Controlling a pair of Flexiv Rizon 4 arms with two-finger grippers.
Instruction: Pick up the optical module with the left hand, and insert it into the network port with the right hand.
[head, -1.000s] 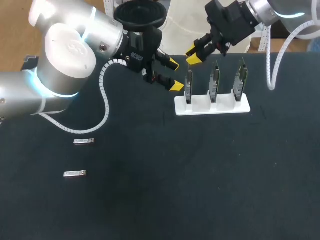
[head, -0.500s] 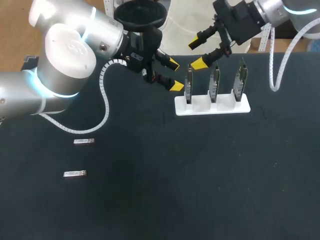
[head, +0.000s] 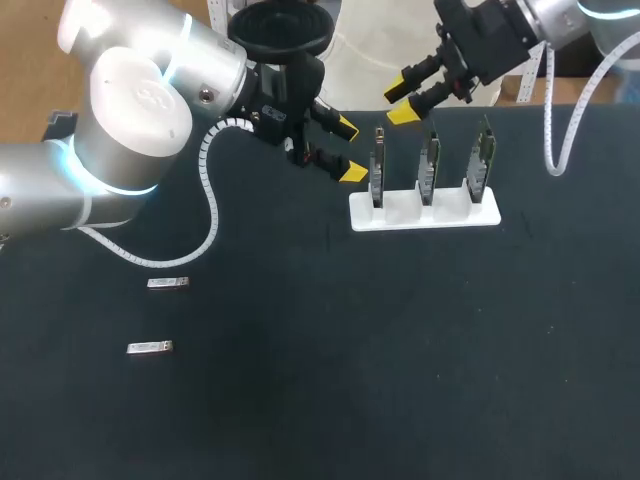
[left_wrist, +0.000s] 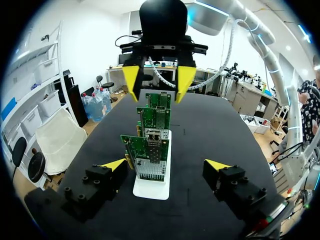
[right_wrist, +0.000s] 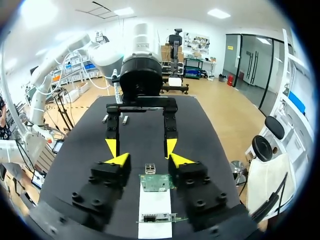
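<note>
**Both pincers empty at the rack, modules not yet picked up**

Two small silver metal optical modules lie flat on the black bench, near its left side. They are well apart from the white plastic rack that holds three upright green circuit boards.

The left pincer hangs just beside the rack's left end, its fingers spread wide and holding nothing. The right pincer hovers above and behind the first board, half open and also empty. By my reading, the pick-up, the handover and the insertion all remain to be done. I cannot tell whether any port already holds a module.

The head view shows the modules; the right wrist view also takes them in. The wrist views look end-on down the row of boards, and the right one shows a metal network port on a board's edge.
</note>
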